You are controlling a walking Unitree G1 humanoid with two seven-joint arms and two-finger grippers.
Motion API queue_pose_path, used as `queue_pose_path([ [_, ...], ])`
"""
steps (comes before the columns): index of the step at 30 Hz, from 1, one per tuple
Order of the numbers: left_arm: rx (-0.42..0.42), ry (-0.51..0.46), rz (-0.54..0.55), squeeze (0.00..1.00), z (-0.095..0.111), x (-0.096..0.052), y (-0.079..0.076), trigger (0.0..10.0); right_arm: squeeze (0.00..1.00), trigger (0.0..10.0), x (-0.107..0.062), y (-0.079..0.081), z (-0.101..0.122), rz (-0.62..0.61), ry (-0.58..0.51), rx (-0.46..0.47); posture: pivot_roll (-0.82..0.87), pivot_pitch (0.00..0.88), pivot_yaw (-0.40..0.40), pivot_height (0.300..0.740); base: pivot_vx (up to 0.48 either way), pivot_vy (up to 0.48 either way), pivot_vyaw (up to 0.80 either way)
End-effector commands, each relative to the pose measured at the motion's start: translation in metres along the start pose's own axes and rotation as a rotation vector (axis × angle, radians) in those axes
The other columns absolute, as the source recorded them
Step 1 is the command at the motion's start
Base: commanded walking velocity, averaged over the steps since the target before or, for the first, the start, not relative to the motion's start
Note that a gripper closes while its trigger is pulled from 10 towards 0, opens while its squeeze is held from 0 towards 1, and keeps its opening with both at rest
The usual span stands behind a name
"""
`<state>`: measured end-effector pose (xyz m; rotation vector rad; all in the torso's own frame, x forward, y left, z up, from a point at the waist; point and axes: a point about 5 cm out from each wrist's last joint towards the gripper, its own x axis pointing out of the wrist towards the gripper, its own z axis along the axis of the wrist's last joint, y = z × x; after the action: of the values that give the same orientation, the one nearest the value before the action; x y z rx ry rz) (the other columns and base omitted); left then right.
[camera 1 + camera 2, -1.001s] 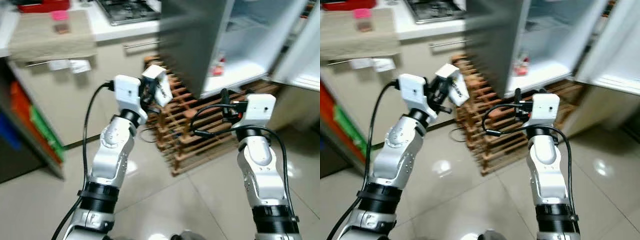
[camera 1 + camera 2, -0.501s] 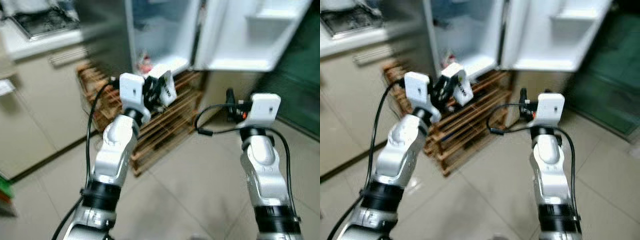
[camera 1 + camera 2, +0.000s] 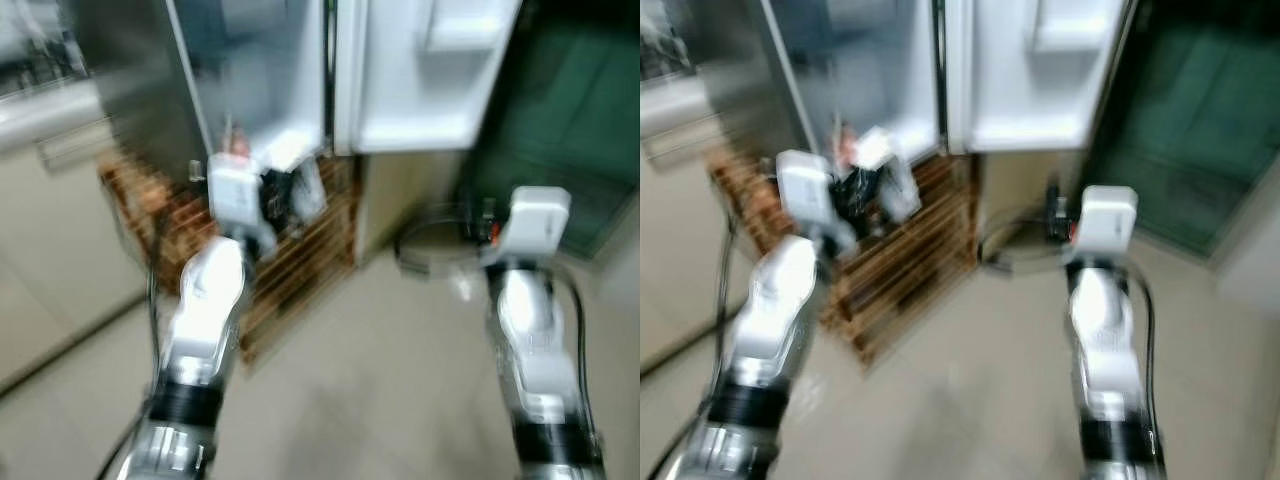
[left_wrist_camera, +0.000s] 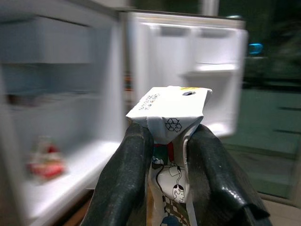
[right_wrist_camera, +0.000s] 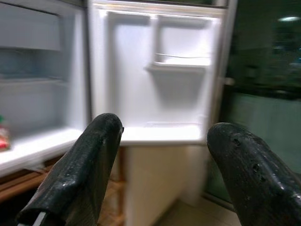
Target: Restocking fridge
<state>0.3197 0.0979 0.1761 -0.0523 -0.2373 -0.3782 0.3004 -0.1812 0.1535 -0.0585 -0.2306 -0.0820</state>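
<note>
My left gripper (image 3: pixel 292 192) is shut on a white printed carton (image 4: pixel 170 117), held upright at chest height in front of the open fridge (image 3: pixel 265 90). In the left wrist view the carton sits between both black fingers (image 4: pixel 123 183). My right gripper (image 5: pixel 164 155) is open and holds nothing, raised to the right and facing the open fridge door (image 5: pixel 160 80) with its shelves. A small red item (image 4: pixel 43 160) lies on the fridge's lower shelf. The eye views are blurred.
A wooden slatted rack (image 3: pixel 290 260) stands on the floor under the fridge compartment, just behind my left arm. A pale counter with cabinets (image 3: pixel 50 150) runs along the left. A dark green panel (image 3: pixel 570 110) is at the right. Pale tiled floor (image 3: pixel 370 400) lies ahead.
The whole picture has swung: the counter has slid off to the left and the fridge and its door now stand ahead. Both arms keep their pose, with the carton still held.
</note>
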Motion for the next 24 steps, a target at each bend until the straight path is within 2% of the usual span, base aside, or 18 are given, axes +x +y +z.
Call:
queue_pose_path([
  [1, 0.032, -0.026, 0.026, 0.0, 0.0071, -0.0013, 0.0117, 10.0, 0.0, 10.0, 0.0045, 0.0102, 0.0068, 0.027, -0.029, 0.012, -0.09, 0.0, 0.014, 0.74, 0.48, 0.0, 0.0],
  [11, 0.032, -0.03, 0.016, 0.0, 0.0076, -0.0001, 0.0093, 10.0, 0.0, 10.0, 0.0056, 0.0124, 0.0054, 0.038, -0.019, 0.011, -0.09, 0.0, 0.008, 0.74, 0.48, 0.0, 0.0],
  [21, 0.027, -0.034, 0.004, 0.0, 0.0081, 0.0012, 0.0074, 10.0, 0.0, 10.0, 0.0048, 0.0128, 0.0041, 0.039, -0.014, 0.014, -0.09, 0.0, 0.012, 0.74, 0.471, 0.0, -0.72],
  [24, 0.021, -0.031, 0.005, 0.0, 0.0083, 0.0025, 0.0072, 10.0, 0.0, 10.0, 0.0043, 0.0133, 0.005, 0.039, -0.024, 0.019, -0.09, 0.0, 0.017, 0.74, 0.476, 0.0, 0.0],
])
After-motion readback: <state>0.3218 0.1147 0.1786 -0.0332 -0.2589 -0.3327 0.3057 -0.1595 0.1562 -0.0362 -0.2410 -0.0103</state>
